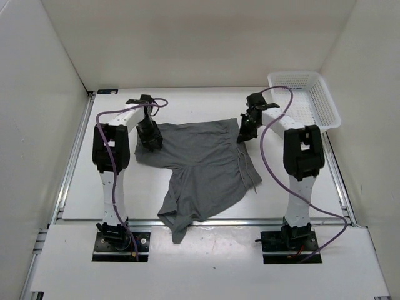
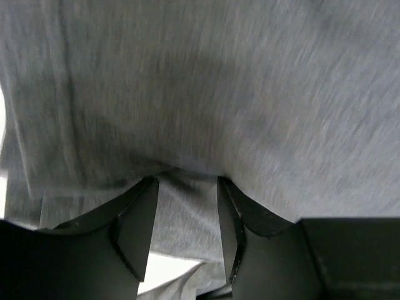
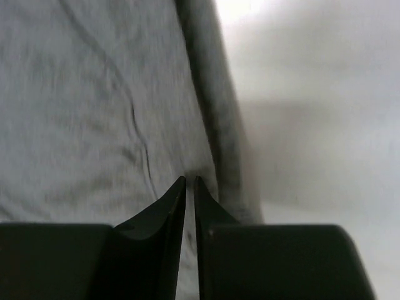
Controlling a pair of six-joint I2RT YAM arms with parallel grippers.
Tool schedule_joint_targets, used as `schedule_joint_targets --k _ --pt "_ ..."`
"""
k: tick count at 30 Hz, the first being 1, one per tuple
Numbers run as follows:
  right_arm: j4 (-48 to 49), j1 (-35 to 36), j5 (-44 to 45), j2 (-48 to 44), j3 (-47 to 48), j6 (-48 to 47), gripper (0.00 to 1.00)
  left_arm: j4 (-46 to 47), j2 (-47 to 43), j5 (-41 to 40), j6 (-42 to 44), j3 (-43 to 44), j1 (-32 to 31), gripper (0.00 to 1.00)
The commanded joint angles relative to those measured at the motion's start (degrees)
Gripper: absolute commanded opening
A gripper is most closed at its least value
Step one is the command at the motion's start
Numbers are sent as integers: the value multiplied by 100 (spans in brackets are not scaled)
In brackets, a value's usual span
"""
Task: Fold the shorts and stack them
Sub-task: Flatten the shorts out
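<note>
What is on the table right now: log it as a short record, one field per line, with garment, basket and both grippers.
shorts: grey, spread flat but rumpled, one leg hanging over the near table edge
basket: white mesh, far right corner, apart from the shorts
left gripper: on the shorts' far left corner, jaws apart with fabric bunched between them
right gripper: at the shorts' far right corner, jaws nearly closed at the fabric edge

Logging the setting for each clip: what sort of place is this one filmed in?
Most likely a lab test cell, not a home: plain white walls box in a white table, with metal rails along its edges. Two arms are bolted at the near edge, and only grey shorts and a white mesh basket sit on it.
</note>
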Motion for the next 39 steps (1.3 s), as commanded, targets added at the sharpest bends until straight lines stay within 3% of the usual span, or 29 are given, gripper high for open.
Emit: schedule_joint_targets --k 1,7,10,11,14,15,18,19,20,22,25,27,28,29,30,31,32,33,35,39 --pt "-45 -6 -28 622 837 90 14 -133 275 130 206 713 84 54" --pt "-563 -6 253 1721 2183 353 14 -686 1347 524 365 2048 242 54" --pt "-835 -68 403 2257 3097 520 16 -993 2109 683 478 3382 304 54" --pt "-897 -137 403 2382 3343 521 16 -1264 2339 683 479 4317 356 54" --pt "-977 -191 211 2734 4161 670 30 -1242 2851 1051 479 5387 488 58" --pt "-977 -191 10 2735 4415 670 46 -1084 2799 1122 427 5390 576 58" --pt "-820 -191 -229 2394 4445 670 67 -687 2159 993 426 4899 647 62" --pt "-732 -191 -229 2235 4349 670 80 -626 1800 913 426 4845 647 65" --pt "-600 -191 -229 2068 4234 670 85 -625 1622 833 426 4845 647 67" --pt "-485 -191 -229 1515 3900 670 91 -695 1245 605 601 4792 647 78" --pt "-485 -191 -160 715 3270 556 91 -879 279 141 751 4048 445 83" --pt "-371 -138 -98 12 2707 556 91 -880 -565 -37 751 3381 278 79" --pt "-318 -138 -98 -260 1982 556 89 -880 -846 -107 821 2603 217 72" --pt "-248 -138 42 -793 1566 556 83 -880 -1397 -177 822 2151 164 49" --pt "-100 -138 43 -1068 1118 556 80 -784 -1681 -178 822 1668 42 38" --pt "-20 -138 121 -1341 243 617 76 -540 -1945 -39 761 671 -29 31" --pt "42 -138 122 -1831 -201 618 65 -407 -2191 23 760 200 -108 26" --pt "164 -138 122 -2088 -623 696 61 -301 -2611 94 760 -231 -240 19" --pt "279 -190 -79 -2711 -1713 749 43 -63 -2922 225 690 -1304 -372 19" --pt "455 -357 -475 -3531 -3068 916 34 263 -3319 428 383 -2484 -759 48"
